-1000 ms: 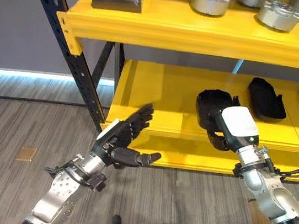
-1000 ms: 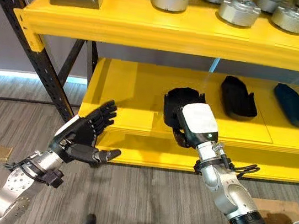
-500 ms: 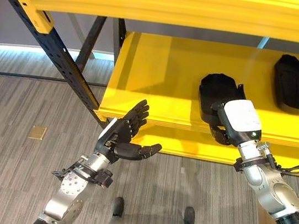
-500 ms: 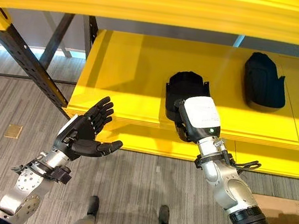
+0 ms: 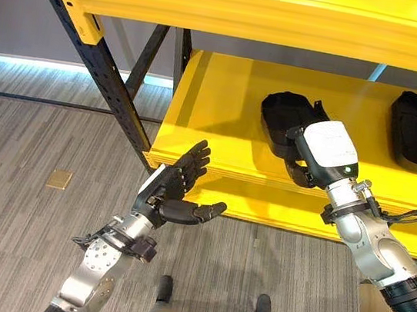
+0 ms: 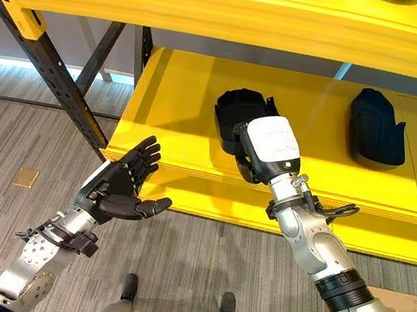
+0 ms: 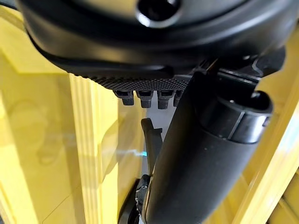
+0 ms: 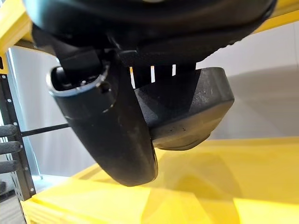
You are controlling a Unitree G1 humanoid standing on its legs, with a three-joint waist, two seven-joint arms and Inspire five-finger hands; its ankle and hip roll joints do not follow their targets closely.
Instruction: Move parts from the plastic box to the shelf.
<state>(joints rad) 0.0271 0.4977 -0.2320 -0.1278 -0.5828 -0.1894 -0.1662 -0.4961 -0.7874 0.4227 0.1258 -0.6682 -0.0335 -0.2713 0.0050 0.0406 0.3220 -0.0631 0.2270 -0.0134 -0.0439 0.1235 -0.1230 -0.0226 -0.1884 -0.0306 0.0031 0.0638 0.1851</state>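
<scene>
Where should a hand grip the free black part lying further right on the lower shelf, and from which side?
Probably across its narrow width, near the middle, coming from the shelf's open front: the black part lies flat with its long axis pointing to the back of the lower shelf.

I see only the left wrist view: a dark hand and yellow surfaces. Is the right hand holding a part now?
Observer: Yes, the right hand grips a black moulded plastic part over the lower yellow shelf board.
Operator: Is the part already down on the board?
Observer: In the right wrist view its underside appears slightly raised above the board, with a shadow beneath.
Operator: And the left hand?
Observer: The left hand is open, palm facing inward and empty, in front of the shelf's front edge.
</scene>
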